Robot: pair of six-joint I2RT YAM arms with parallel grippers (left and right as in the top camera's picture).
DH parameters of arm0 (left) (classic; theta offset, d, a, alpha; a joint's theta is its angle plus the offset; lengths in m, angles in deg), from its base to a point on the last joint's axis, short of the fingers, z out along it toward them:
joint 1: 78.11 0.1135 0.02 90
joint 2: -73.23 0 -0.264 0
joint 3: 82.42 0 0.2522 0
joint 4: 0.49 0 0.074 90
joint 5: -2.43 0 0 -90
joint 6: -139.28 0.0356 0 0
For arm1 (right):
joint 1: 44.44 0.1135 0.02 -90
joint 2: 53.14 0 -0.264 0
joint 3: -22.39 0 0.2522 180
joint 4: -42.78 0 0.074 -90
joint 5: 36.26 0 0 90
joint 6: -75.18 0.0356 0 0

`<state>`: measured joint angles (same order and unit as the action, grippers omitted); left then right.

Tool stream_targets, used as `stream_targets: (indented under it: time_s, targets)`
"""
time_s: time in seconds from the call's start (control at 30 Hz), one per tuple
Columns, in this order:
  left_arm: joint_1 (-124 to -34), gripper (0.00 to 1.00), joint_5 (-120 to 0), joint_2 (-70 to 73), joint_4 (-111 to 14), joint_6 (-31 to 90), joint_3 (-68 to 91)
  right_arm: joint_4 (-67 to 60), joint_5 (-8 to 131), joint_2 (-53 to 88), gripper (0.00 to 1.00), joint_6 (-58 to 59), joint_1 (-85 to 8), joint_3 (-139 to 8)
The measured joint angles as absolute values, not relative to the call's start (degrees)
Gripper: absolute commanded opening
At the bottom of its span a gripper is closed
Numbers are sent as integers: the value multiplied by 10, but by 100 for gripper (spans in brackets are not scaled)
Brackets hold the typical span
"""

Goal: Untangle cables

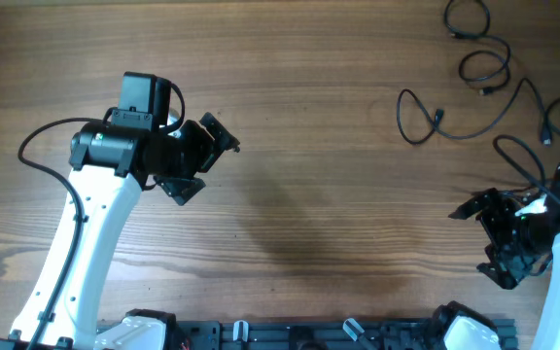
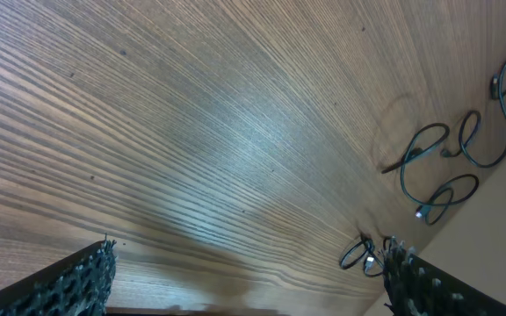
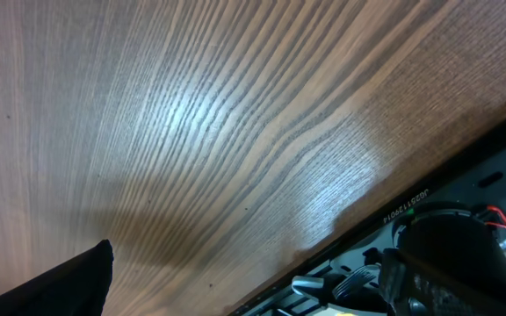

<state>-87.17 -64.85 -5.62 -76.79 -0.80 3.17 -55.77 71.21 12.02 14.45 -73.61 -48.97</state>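
Fingers of the left gripper [image 1: 207,162] stand wide, empty, over bare worktop [image 1: 319,117]; right gripper [image 1: 476,245] likewise; cables [image 1: 485,89] lie looped far right, ungrasped; next move, probably the right arm reaching one cord.

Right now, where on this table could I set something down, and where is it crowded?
The widest bare stretch of the table lies between the open left gripper and the open right gripper. The far left corner beyond the left arm is free too. It is crowded at the far right, where the cables loop.
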Motion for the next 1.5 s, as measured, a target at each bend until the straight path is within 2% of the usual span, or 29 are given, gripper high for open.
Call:
stream_targets:
  time_s: [1.03,1.17,1.3,1.5]
  targets:
    - [-871,100,-649,-56,-768,-8,32,-495,697,126,100,117,-735,-490]
    - [-871,100,-649,-56,-768,-8,32,-449,695,124,100,110,-683,-489]
    - [-871,100,-649,-56,-768,-8,32,-344,693,103,100,108,-572,-489]
    - [-872,100,-649,-56,-768,-8,32,-261,693,35,100,108,-550,-452]
